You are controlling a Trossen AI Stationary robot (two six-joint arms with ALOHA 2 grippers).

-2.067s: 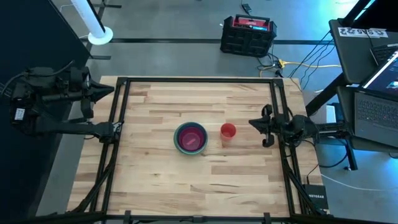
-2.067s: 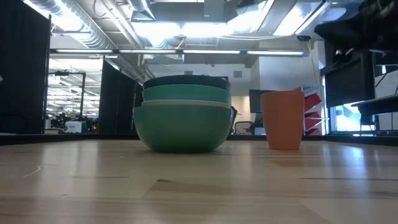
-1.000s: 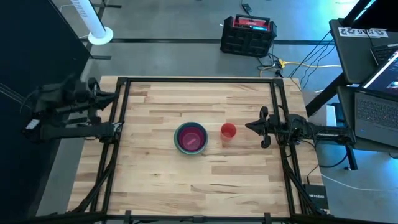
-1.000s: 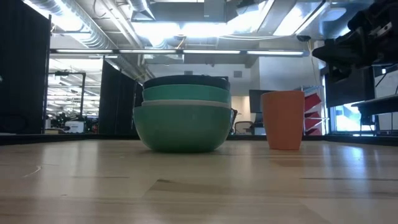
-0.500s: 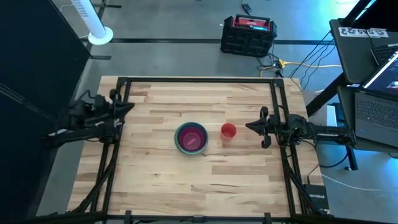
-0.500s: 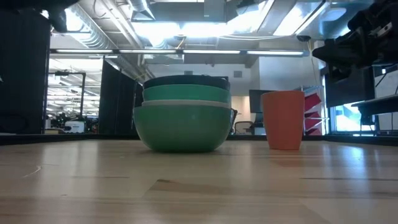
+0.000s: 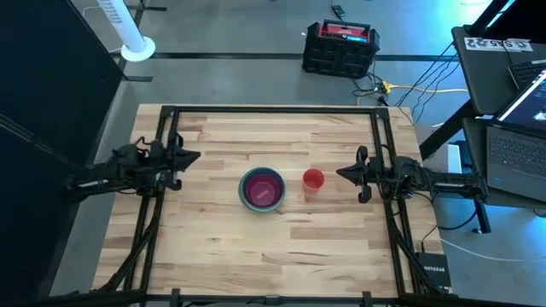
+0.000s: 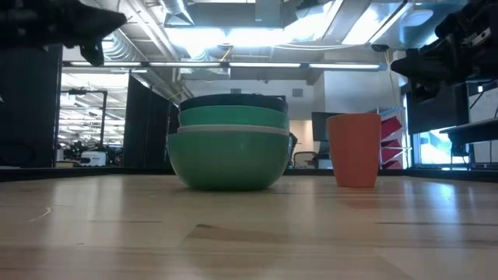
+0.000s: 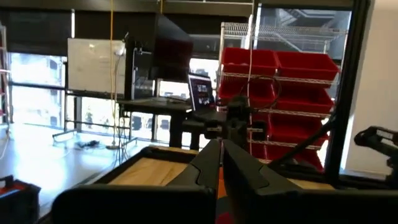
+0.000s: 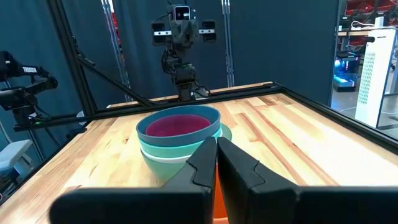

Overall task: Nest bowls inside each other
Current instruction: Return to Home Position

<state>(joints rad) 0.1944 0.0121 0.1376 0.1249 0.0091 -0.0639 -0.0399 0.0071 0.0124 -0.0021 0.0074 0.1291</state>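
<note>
At the left edge of the wooden table (image 7: 281, 247), the left gripper (image 7: 193, 157) hovered just inside the frame rail, pointing toward the middle, its fingers (image 9: 208, 167) pressed together and holding nothing. It was well apart from everything on the table, so it looked to pose little risk unless it swept low and far inward. Near the centre sat the stack of bowls (image 7: 261, 188), nested one inside another: a teal bowl outermost at the bottom, pale, green and dark blue rims above it, and a magenta bowl innermost on top. The stack appeared level and settled. Just beside it, not touching, stood a small orange-red cup (image 7: 313, 179). Further right, the right gripper (image 7: 343, 172) was aimed at the cup and the bowls from near the right rail, its fingers (image 10: 202, 163) also shut and empty. The likeliest trouble lay here: if this arm dipped or nudged forward while pulling away, the closed tips could strike the cup, tip it, or push it into the stack and shift the bowls off centre.
</note>
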